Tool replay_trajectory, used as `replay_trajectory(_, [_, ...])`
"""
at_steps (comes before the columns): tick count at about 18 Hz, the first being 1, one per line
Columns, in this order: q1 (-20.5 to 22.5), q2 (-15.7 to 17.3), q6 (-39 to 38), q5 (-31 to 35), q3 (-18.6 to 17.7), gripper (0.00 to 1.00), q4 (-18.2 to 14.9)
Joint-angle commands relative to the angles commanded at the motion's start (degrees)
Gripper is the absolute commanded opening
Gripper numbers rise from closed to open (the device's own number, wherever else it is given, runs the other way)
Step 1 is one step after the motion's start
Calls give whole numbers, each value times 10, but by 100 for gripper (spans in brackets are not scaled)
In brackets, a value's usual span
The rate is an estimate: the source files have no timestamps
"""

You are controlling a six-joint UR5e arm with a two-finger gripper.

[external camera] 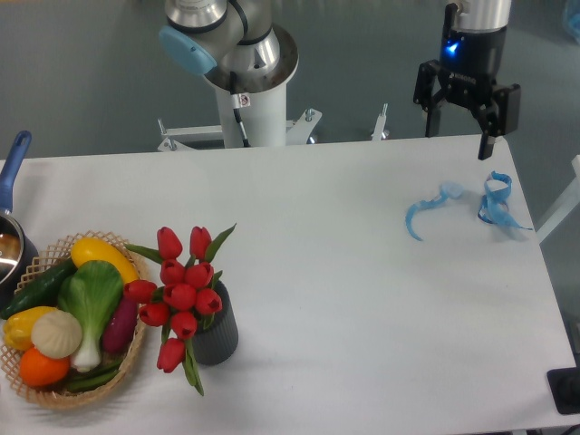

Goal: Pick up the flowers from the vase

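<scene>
White table (317, 299), matte and flat. Wicker basket (127, 367) of toy vegetables sits front-left. Gripper (460, 122) is hung at the far right edge, fingers spread wide, nothing held. Red tulips (181, 294) are stood in the ribbed grey vase (217, 333) just beside the basket, well apart from the gripper, diagonally across; bunch axis leans off vertical. Blue ribbon scraps (494, 204) lie under the gripper.

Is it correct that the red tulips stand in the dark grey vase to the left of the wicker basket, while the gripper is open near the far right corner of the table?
Not quite. In the camera view the vase with the flowers stands to the right of the wicker basket, not left. The rest holds: the gripper is open near the table's far right corner.
</scene>
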Motion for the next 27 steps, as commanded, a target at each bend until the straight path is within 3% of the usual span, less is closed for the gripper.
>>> replay_trajectory(11, [0, 21, -1, -11, -45, 100, 10])
replay_trajectory(15, [-8, 17, -77, -20, -62, 100, 11])
replay_trajectory(20, [-39, 6, -175, -154, -90, 100, 12])
replay_trajectory(24, [-99, -18, -200, -176, -101, 100, 14])
replay_trajectory(27, [-126, -38, -200, -234, -104, 100, 25])
